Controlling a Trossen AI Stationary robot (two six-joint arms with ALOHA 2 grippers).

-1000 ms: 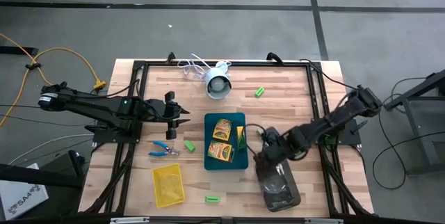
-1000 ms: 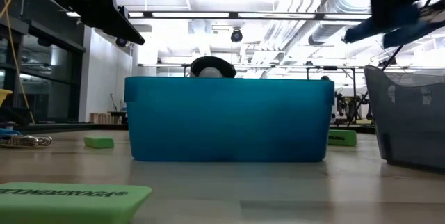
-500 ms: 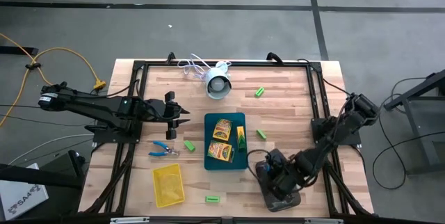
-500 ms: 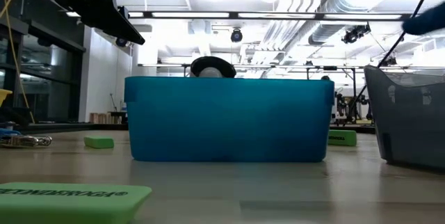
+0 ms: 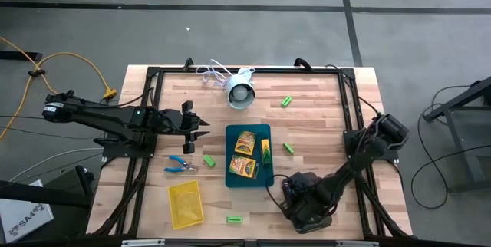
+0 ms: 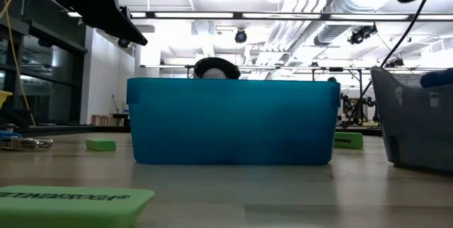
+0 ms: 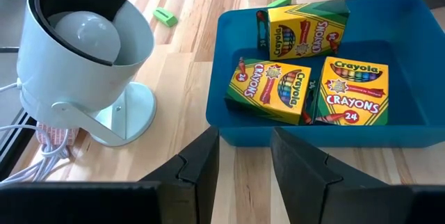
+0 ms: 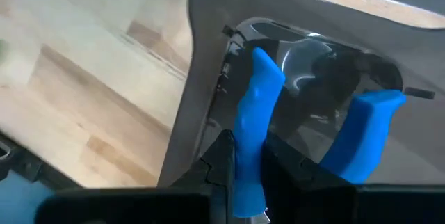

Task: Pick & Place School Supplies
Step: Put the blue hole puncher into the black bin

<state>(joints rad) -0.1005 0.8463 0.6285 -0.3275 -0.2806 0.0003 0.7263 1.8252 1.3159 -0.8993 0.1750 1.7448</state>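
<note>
My right gripper (image 5: 304, 200) is over the dark grey tray (image 5: 326, 218) at the near right, shut on blue-handled pliers (image 8: 263, 99). One blue handle shows over the tray wall in the low view (image 6: 435, 79). My left gripper (image 5: 201, 125) hovers open and empty left of the teal tray (image 5: 230, 179), which holds three yellow crayon boxes (image 7: 285, 88). A second pair of blue pliers (image 5: 180, 164) lies flat on the table at the left. Green blocks lie on the table at the far right (image 5: 286, 102), right of the teal tray (image 5: 288, 147), left of it (image 5: 208, 159) and at the near edge (image 5: 234, 219). My right gripper pinches the pliers by one blue handle, at its lower end (image 8: 247, 172), between the two fingers. The handles stick out past the fingertips, spread apart, down into the dark grey tray. The jaws are hidden by the gripper. I cannot tell whether the pliers touch the tray.
A white round device with a cable (image 5: 240, 92) stands at the far middle. A yellow tray (image 5: 185, 203) lies at the near left. Bare wood shows between the teal tray and the table's right frame (image 5: 322, 124).
My right gripper has gone from beside the teal tray toward the table's near edge and down into the dark grey tray, carrying the blue pliers, which now sit lower, behind the tray wall.
</note>
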